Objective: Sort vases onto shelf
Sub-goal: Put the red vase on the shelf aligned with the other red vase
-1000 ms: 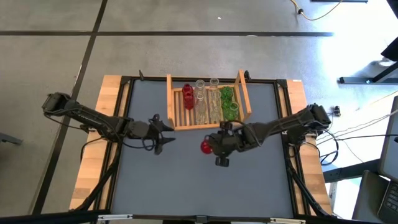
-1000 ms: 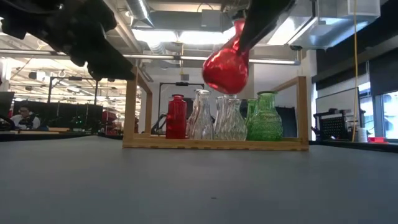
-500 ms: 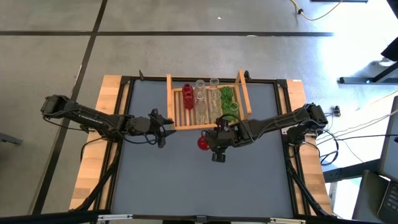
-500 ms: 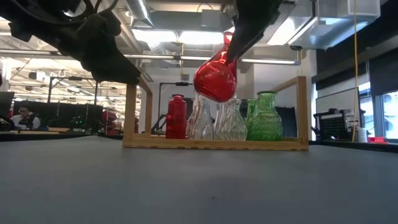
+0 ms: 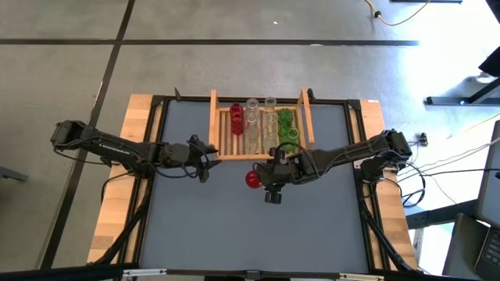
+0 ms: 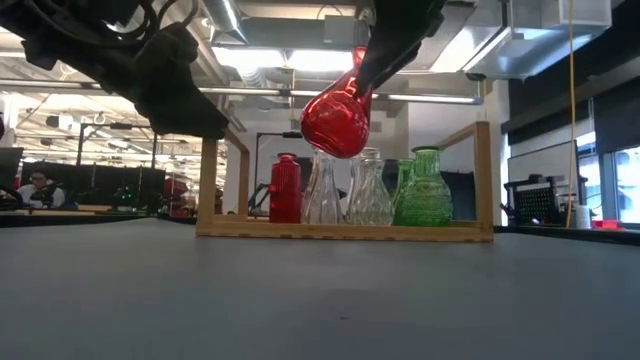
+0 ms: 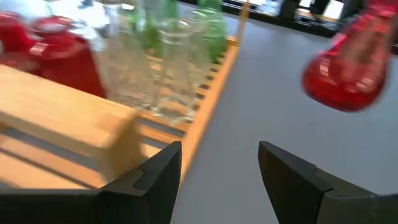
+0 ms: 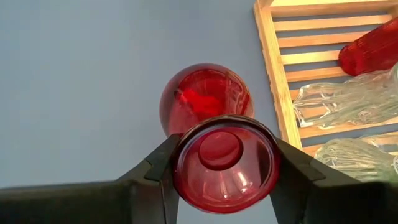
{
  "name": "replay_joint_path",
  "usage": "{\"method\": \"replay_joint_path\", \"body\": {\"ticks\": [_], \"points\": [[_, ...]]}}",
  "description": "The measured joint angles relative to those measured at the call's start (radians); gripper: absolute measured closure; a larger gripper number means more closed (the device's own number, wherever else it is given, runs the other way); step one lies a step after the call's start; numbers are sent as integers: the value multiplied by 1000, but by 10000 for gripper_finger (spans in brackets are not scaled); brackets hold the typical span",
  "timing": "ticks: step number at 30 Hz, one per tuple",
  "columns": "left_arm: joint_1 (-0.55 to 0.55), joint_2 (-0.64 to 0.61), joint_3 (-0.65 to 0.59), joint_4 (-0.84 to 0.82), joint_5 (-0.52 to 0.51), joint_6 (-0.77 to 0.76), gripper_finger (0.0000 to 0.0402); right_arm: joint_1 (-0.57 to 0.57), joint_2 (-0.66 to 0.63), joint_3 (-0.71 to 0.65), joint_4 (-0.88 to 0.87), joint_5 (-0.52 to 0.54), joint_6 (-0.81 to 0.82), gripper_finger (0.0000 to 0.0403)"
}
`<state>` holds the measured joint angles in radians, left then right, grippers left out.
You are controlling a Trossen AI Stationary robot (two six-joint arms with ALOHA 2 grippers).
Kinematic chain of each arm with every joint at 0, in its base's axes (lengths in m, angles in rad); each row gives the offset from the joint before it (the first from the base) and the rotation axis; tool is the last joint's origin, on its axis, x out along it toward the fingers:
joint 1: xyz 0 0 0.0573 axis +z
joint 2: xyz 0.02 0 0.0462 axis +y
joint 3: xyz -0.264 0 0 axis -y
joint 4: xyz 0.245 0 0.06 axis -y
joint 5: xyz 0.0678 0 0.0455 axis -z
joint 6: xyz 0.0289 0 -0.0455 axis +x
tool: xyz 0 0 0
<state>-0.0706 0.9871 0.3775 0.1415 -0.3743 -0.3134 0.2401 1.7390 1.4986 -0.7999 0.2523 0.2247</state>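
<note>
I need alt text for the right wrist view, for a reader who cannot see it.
The right gripper holds a round red vase by its neck above the grey table. Beside it is a corner of the wooden shelf, holding one red vase and clear vases.

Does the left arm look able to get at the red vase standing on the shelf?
Probably yes: the left tool is open, empty, beside the shelf, nearest the standing red vase.

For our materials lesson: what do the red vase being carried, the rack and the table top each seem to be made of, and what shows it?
Red vase, held by the right gripper: apparently glossy red glass; see-through with highlights.
Rack: pale unfinished-looking wood; slats and boards.
Table top: matte grey-blue sheet, material unclear; no glare.
</note>
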Motion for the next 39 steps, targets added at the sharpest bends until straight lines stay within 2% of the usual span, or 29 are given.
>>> {"method": "replay_joint_path", "body": {"ticks": [7, 12, 14, 17, 21, 32, 39], "points": [[-55, -72, -1, -2, 141, 0, 195, -8, 0, 31, 58, 0, -54, 238], [-81, -198, -1, -78, 346, -43, 195, -57, -1, 89, 60, -3, -95, 238], [-81, -252, -1, -142, 388, -61, 195, -88, -1, 112, 59, -17, -111, 238], [-81, -313, -1, -227, 385, -73, 195, -141, 16, 158, 67, -62, -129, 238], [-80, -348, -1, -287, 308, -73, 195, -210, 92, 262, 37, -105, -131, 238], [-80, -354, -1, -287, 280, -68, 195, -349, 378, 659, -193, -204, -153, 238], [-80, -353, -1, -282, 279, -46, 195, -380, 472, 704, -218, -219, -183, 238]]}}
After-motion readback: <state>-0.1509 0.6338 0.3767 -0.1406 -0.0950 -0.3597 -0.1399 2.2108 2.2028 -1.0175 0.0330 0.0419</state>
